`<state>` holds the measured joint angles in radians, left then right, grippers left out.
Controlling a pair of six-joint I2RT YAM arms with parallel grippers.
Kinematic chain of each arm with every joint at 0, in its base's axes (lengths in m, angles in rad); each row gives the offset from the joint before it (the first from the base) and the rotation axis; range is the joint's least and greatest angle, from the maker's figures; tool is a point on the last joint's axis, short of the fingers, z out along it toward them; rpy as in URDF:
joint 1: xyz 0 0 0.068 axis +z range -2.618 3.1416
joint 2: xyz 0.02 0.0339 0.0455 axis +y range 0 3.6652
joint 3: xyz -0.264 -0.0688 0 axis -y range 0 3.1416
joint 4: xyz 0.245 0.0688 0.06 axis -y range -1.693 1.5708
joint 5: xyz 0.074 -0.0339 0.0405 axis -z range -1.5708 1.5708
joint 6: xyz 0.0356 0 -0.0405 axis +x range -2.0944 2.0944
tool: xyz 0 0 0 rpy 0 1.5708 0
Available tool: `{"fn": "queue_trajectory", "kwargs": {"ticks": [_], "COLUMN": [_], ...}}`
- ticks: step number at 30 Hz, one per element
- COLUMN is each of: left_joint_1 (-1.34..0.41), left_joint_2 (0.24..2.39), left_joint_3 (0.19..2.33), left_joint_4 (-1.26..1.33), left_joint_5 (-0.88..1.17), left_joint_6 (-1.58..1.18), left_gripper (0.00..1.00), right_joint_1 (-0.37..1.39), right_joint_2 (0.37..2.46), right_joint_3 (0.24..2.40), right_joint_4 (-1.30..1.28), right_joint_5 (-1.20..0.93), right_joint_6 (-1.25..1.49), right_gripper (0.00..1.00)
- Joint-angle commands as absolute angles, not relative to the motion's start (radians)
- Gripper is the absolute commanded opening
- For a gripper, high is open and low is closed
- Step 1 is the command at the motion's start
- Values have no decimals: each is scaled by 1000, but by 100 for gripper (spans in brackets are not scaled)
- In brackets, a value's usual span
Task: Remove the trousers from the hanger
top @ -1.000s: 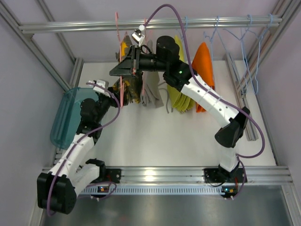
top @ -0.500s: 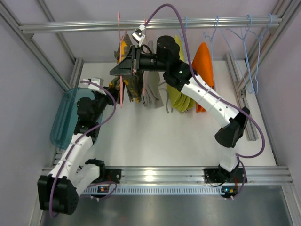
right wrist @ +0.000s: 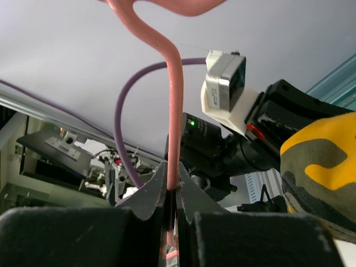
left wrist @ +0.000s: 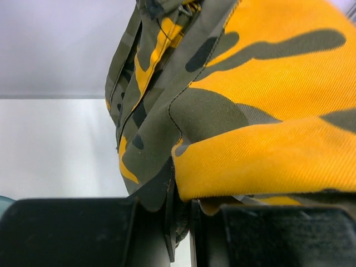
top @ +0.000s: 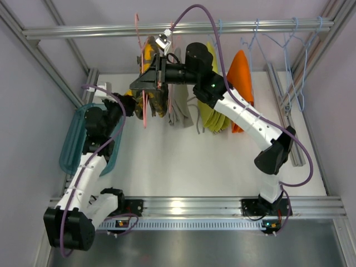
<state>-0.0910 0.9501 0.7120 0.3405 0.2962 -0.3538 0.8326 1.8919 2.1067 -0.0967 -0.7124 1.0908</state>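
The yellow-orange and dark camouflage cloth trousers (left wrist: 261, 100) are seen draped on the thin pink curved-neck hanger (right wrist: 173, 111), hanging directly above the left gripper (left wrist: 181, 222), whose jaws are pressed together on a lower hem fold. The hanger's neck is pinched between the closed jaws of the right gripper (right wrist: 173, 186). Risk noted: only a thin cloth edge is held, so it could slip under pull, or a snag could twist the hanger.
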Motion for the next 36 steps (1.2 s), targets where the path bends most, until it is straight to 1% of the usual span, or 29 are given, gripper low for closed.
{"fn": "queue_trajectory", "kwargs": {"ticks": [1,5,10,17,22,36], "left_joint_1": [-83,-81,-83,-81,-81,-61], "left_joint_2": [936,905,853,818,857,1005], "left_joint_3": [805,912,1028,1211,1356,1810], "left_joint_4": [400,365,266,130,112,92], "left_joint_5": [298,314,296,192,163,61], "left_joint_6": [-488,-615,-672,-732,-770,-784], "left_gripper": [0,0,0,0,0,0], "right_joint_1": [828,827,818,785,773,772], "right_joint_2": [1825,1827,1832,1807,1781,1759], "right_joint_3": [2108,2079,2045,1956,1856,1720], "right_joint_4": [87,86,61,107,123,31], "right_joint_5": [-767,-778,-765,-816,-839,-825], "right_joint_6": [1003,985,962,953,928,760], "right_gripper": [0,0,0,0,0,0]}}
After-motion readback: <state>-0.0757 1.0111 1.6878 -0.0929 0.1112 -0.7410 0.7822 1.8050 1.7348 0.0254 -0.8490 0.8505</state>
